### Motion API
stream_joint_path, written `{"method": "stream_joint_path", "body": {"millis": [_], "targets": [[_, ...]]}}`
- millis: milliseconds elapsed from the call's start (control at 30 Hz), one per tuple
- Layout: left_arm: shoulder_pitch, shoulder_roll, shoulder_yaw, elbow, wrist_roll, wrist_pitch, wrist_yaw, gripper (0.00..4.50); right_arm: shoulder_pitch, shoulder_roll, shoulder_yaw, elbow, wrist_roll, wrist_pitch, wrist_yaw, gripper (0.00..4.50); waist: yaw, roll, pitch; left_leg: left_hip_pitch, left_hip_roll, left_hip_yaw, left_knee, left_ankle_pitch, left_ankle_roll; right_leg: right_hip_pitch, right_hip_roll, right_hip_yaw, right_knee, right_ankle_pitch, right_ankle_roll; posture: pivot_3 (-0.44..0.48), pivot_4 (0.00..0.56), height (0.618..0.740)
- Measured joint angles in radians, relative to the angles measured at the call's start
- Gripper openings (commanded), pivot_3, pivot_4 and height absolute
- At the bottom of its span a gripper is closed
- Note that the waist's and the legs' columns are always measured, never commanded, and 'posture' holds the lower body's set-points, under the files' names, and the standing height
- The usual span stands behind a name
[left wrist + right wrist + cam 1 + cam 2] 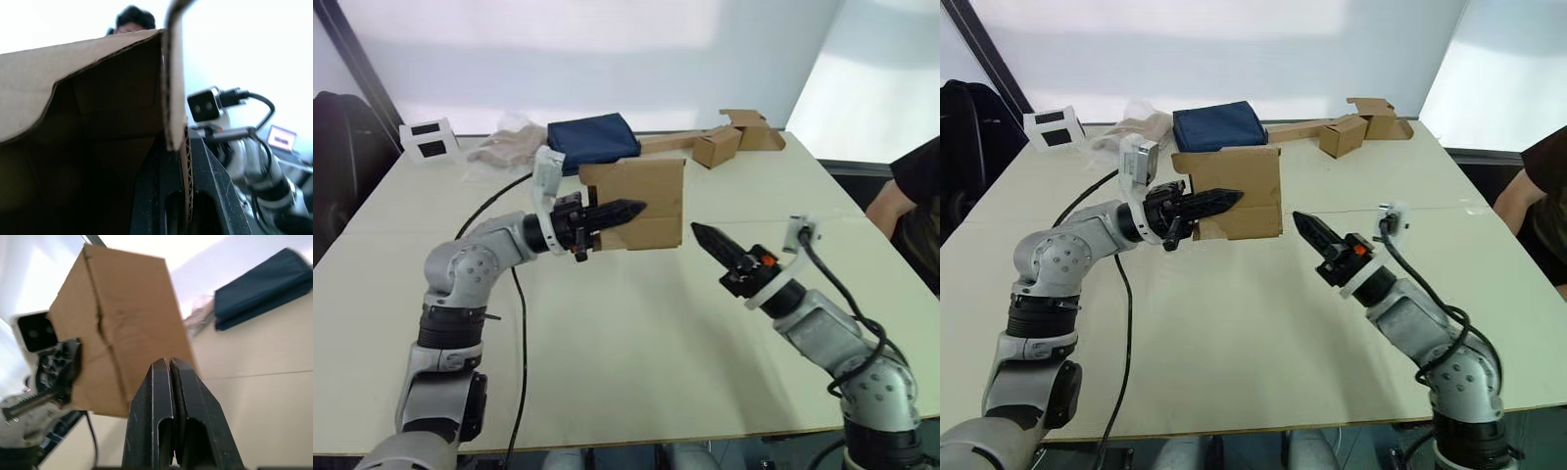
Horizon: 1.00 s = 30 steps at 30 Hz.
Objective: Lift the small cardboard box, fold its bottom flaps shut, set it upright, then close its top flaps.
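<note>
- Small cardboard box (641,201) held off the table (636,362), near side of the dark blue pouch (592,140).
- Left gripper (628,209) clamped on a box wall, one finger inside and one outside.
- Right gripper (703,235) pressed shut, empty, just beside the box, tip aimed at its nearer face.
</note>
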Motion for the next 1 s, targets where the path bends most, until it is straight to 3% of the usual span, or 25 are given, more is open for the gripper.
{"method": "stream_joint_path", "body": {"millis": [100,300,567,733,833,1000], "targets": [[-0.039,0.051,-0.079,0.003,0.062,-0.008,-0.062,0.0,0.039,-0.122,-0.027,-0.013,-0.061,0.023,0.067,0.05,0.003,0.0,0.0,0.0,0.0,0.001,0.0,0.0,0.0,0.0,0.001,0.0,0.0,-0.001,-0.002,0.0,0.15,0.74],[-0.262,0.151,-0.368,0.175,0.359,-0.178,-0.301,0.0,0.127,-0.294,-0.069,-0.056,-0.156,0.054,0.255,0.05,0.005,0.0,0.0,0.0,-0.002,0.003,0.0,0.0,0.0,0.0,0.001,0.0,-0.001,-0.002,-0.003,0.0,0.15,0.74],[-0.535,0.117,-0.71,0.527,0.705,-0.503,-0.583,0.0,0.135,-0.329,-0.023,-0.093,-0.315,0.041,0.366,0.05,0.003,-0.001,0.001,-0.002,-0.001,0.003,0.0,-0.002,0.003,-0.001,0.001,0.0,-0.002,-0.002,-0.002,0.0,0.15,0.74],[-0.587,0.131,-0.889,0.582,0.744,-0.671,-0.608,0.0,0.136,-0.317,-0.008,-0.117,-0.361,0.04,0.37,0.05,0.004,-0.001,0.001,-0.003,-0.001,0.0,0.0,-0.003,0.005,-0.003,0.001,0.001,-0.002,-0.003,-0.001,0.0,0.15,0.74],[-0.618,0.135,-0.988,0.6,0.759,-0.768,-0.608,0.7,0.14,-0.293,-0.001,-0.126,-0.386,0.039,0.362,0.0,0.005,-0.002,0.001,-0.003,-0.001,0.0,0.0,-0.003,0.005,-0.003,0.001,0.001,-0.002,-0.003,-0.001,0.0,0.15,0.74],[-0.642,0.083,-1.033,0.628,0.749,-0.82,-0.608,2.55,0.145,-0.266,0.024,-0.14,-0.42,0.039,0.354,0.0,0.008,-0.002,0.001,-0.003,-0.001,0.001,0.001,-0.003,0.005,-0.002,0.0,0.001,-0.002,-0.003,-0.001,0.0,0.15,0.74]]}}
